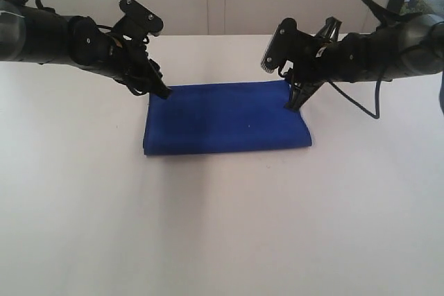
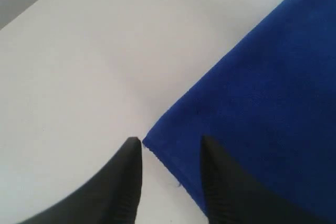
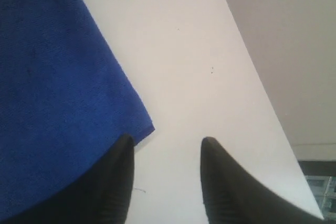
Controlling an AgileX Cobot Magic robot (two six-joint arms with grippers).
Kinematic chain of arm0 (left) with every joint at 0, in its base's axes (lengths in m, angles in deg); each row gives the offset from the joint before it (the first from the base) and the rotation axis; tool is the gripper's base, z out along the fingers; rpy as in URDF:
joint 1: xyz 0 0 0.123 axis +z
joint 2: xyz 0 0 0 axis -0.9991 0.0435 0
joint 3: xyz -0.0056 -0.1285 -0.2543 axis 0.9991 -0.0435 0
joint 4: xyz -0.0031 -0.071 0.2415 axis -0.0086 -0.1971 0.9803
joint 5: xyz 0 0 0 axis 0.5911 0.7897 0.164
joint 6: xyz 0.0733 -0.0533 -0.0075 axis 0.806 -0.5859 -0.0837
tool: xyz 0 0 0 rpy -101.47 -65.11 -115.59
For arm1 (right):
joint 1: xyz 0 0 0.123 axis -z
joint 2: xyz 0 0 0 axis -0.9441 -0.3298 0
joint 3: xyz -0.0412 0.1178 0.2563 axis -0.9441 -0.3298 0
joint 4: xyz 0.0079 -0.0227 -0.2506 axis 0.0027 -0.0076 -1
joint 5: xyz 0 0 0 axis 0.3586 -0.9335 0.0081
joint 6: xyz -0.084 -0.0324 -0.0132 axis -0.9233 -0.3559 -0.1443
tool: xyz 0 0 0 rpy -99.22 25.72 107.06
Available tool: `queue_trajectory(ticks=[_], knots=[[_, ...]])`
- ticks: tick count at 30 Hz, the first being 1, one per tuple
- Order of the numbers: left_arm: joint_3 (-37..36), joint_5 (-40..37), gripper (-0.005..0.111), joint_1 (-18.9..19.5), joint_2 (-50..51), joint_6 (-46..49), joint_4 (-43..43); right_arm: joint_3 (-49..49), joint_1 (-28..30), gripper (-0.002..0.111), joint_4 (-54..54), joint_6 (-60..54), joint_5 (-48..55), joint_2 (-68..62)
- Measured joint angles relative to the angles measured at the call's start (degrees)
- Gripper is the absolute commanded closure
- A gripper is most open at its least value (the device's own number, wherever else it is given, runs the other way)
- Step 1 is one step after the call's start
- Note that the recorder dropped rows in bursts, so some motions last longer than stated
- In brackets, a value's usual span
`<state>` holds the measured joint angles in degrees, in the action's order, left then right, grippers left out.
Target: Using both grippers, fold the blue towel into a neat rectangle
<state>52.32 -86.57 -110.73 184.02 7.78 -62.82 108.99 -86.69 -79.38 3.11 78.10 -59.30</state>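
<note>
The blue towel [image 1: 225, 118] lies folded flat as a rectangle on the white table [image 1: 222, 227]. My left gripper [image 1: 162, 91] stands open at the towel's far left corner; in the left wrist view the towel [image 2: 262, 98] has its corner between my spread fingers [image 2: 128, 177], not pinched. My right gripper [image 1: 294, 100] stands open at the far right corner; in the right wrist view one finger [image 3: 118, 177] overlaps the towel [image 3: 58, 93] near its corner, the other is over bare table. Nothing is held.
The table's far edge [image 1: 222, 35] runs just behind the towel, with a pale wall beyond. A black cable [image 1: 368, 105] hangs from the right arm. Bare tabletop spreads in front of the towel.
</note>
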Motion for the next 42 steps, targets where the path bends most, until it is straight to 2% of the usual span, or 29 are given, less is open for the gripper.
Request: queue_trajectory(ticks=[2, 4, 8, 12, 16, 21, 24, 28, 31, 37, 42], knots=[[0.0, -0.2, 0.071, 0.0, 0.0, 0.0, 0.0, 0.0, 0.0, 0.077, 2.0, 2.1, 0.0, 0.0], [0.0, -1.9, 0.081, 0.0, 0.0, -0.3, 0.0, 0.0, 0.0, 0.088, 4.9, 5.6, 0.3, 0.3], [0.0, -7.7, 0.106, 0.5, -0.8, -4.4, 0.1, 0.0, 0.0, 0.108, 9.3, 14.0, 4.0, 2.9], [0.1, -13.1, 0.107, 2.5, -3.0, -11.1, 0.1, 0.1, 0.1, 0.108, 10.4, 20.4, 9.2, 6.5], [2.3, -21.8, 0.107, 5.5, -5.5, -17.7, 0.1, 3.7, 1.1, 0.108, 10.5, 28.4, 19.0, 8.1], [7.0, -35.4, 0.107, 8.2, -6.7, -19.7, 0.0, 11.3, 2.4, 0.108, 10.5, 38.0, 33.5, 7.7], [7.7, -39.4, 0.107, 8.6, -6.8, -19.7, 0.0, 15.8, 2.4, 0.108, 10.4, 40.0, 41.3, 5.9], [7.8, -42.0, 0.107, 8.6, -6.8, -19.9, -0.5, 17.5, 2.4, 0.108, 9.5, 42.3, 47.3, 1.9], [7.8, -43.9, 0.107, 8.6, -6.8, -19.9, -1.4, 17.6, 2.4, 0.108, 4.3, 47.4, 49.2, -2.0], [7.8, -44.2, 0.107, 8.6, -6.8, -19.9, -3.2, 17.6, 2.4, 0.108, 3.7, 48.4, 50.2, -4.0], [7.8, -44.4, 0.107, 8.6, -6.8, -19.5, -4.0, 17.7, 2.4, 0.108, 3.7, 48.4, 55.6, -6.7]])
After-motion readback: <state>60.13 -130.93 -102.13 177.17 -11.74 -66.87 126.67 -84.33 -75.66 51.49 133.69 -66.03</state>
